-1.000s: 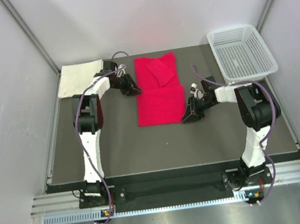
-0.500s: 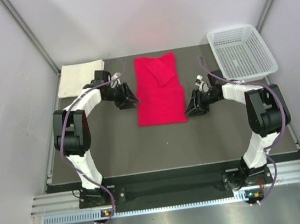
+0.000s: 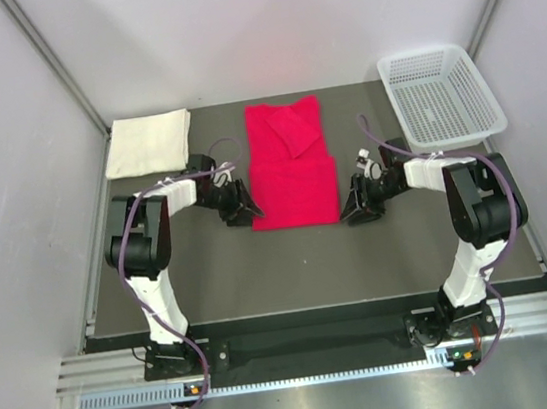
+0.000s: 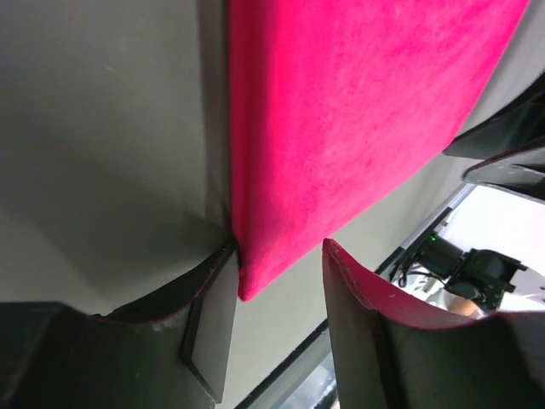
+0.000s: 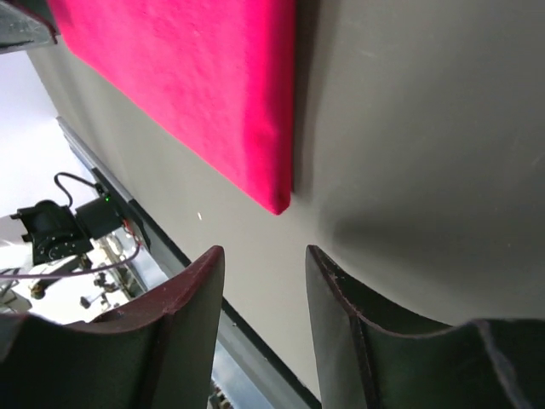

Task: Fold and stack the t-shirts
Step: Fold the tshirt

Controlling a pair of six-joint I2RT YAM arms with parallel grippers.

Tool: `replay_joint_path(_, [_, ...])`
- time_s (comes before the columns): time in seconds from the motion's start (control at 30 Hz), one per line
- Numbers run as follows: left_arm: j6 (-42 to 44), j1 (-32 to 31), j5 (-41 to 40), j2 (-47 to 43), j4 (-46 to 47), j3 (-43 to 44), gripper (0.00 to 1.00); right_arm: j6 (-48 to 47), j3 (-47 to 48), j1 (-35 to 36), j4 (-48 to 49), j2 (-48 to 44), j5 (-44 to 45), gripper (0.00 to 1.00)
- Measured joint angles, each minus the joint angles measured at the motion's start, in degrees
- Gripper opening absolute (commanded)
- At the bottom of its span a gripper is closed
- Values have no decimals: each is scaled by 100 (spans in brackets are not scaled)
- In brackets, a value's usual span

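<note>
The red t-shirt [image 3: 291, 167] lies partly folded as a long strip in the middle of the table, a sleeve folded over at its far end. The cream-white t-shirt [image 3: 149, 143] lies folded at the far left. My left gripper [image 3: 242, 214] is open at the red shirt's near left corner; in the left wrist view the corner [image 4: 255, 273] sits between the fingers, against the left one [image 4: 213, 324]. My right gripper [image 3: 358, 209] is open just off the near right corner, which shows in the right wrist view [image 5: 277, 200] ahead of the fingers.
A white mesh basket [image 3: 439, 94] stands at the far right corner. The table's front edge [image 3: 308, 311] runs near the arm bases. Grey walls close in the left, right and back.
My left gripper has moved toward me along the red shirt's left side, from its middle to its near corner. The shirts have not moved.
</note>
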Motion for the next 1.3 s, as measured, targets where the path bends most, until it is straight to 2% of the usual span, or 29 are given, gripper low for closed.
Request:
replay_joint_path(0.07, [-111, -48, 26, -15, 90, -90, 47, 37, -94, 0, 13, 0, 9, 43])
replay_joint_path(0.13, [-195, -66, 7, -68, 190, -203, 37, 120, -186, 2, 133, 0, 11, 42])
replay_joint_path(0.2, [-280, -72, -33, -101, 267, -345, 34, 216, -249, 9, 243, 0, 15, 41])
replay_joint_path(0.4, [-402, -76, -68, -291, 295, -651, 36, 365, -256, 74, 459, 94, 15, 41])
replay_joint_path(0.5, [-411, -76, -68, -380, 293, -791, 33, 391, -240, 87, 481, 136, -17, 40])
replay_joint_path(0.73, [-437, -76, -70, -389, 295, -931, 10, 385, -109, 87, 452, 319, -61, 30])
replay_joint_path(0.77, [-433, -76, -76, -389, 295, -931, 0, 361, -83, 87, 433, 343, -52, 27])
replay_joint_path(0.97, [-428, -81, -111, -387, 271, -931, 0, 258, -52, 85, 367, 385, 146, 4])
replay_joint_path(1.07, [-431, -81, -122, -389, 264, -935, 0, 256, -59, 74, 350, 387, 199, 0])
replay_joint_path(1.2, [-439, -81, -136, -485, 326, -1064, 0, 304, -186, 74, 446, 317, 212, 0])
replay_joint_path(1.23, [-461, -81, -138, -533, 332, -1128, 6, 319, -260, 74, 472, 264, 212, 1])
replay_joint_path(1.27, [-481, -81, -149, -584, 328, -1198, 19, 348, -350, 74, 535, 205, 210, 3])
replay_joint_path(1.3, [-505, -81, -175, -654, 328, -1283, 24, 385, -470, 74, 573, 118, 212, 4])
